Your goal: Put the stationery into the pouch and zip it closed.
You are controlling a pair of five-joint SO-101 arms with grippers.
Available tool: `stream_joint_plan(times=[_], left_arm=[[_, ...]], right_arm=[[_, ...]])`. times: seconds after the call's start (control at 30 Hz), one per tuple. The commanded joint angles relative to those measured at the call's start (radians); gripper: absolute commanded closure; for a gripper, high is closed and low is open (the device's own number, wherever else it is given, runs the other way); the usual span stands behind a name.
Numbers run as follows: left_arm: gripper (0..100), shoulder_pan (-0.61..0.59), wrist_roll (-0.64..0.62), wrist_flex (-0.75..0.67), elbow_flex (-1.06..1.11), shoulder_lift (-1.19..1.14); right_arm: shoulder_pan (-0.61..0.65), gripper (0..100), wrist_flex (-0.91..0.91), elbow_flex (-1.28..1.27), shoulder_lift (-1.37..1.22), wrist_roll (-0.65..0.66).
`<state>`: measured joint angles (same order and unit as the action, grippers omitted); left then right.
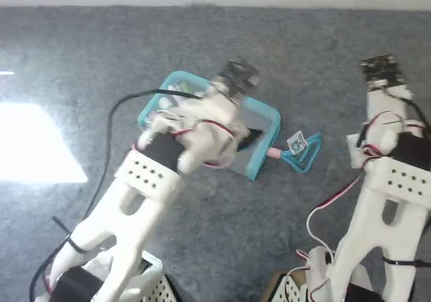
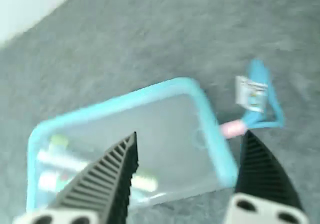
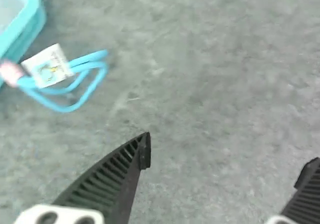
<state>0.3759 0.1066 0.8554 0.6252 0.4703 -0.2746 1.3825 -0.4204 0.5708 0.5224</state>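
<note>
The pouch (image 1: 259, 116) has a clear face and a turquoise border and lies flat on the grey carpet mid-table. Through the clear face of the pouch (image 2: 165, 124) I see white and green stationery (image 2: 60, 159) at one end. A pink zip pull (image 2: 231, 129) sticks out of the other end, joined to a blue strap loop (image 1: 303, 155) with a white tag (image 2: 251, 91). My left gripper (image 2: 190, 135) hovers open just above the pouch, holding nothing. My right gripper (image 3: 227, 151) is open over bare carpet, apart from the strap loop (image 3: 65, 84).
The left arm (image 1: 175, 154) covers much of the pouch in the high view. The right arm (image 1: 390, 154) stands at the right side. A bright patch of light (image 1: 34, 143) lies on the carpet at the left. White perforated arm bases (image 1: 145, 285) sit at the near edge.
</note>
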Motion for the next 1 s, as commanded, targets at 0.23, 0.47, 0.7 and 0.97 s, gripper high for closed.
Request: stream_joint_plan(times=[0.23,0.47,0.7,0.97], left_arm=[[70,-0.17,-0.144,0.069,0.107,0.083],[77,-0.278,-0.16,0.002,0.357,0.381],[77,-0.353,-0.107,-0.084,0.73,0.836],[77,-0.451,-0.06,-0.031,1.044,1.376]], right_arm=[[0.237,55.2,-0.056,-0.127,0.194,-0.195],[0.352,55.2,-0.15,-0.494,0.601,-0.144],[0.332,55.2,-0.125,-0.718,0.849,-0.138],[0.334,55.2,-0.14,-0.824,0.998,-0.133]])
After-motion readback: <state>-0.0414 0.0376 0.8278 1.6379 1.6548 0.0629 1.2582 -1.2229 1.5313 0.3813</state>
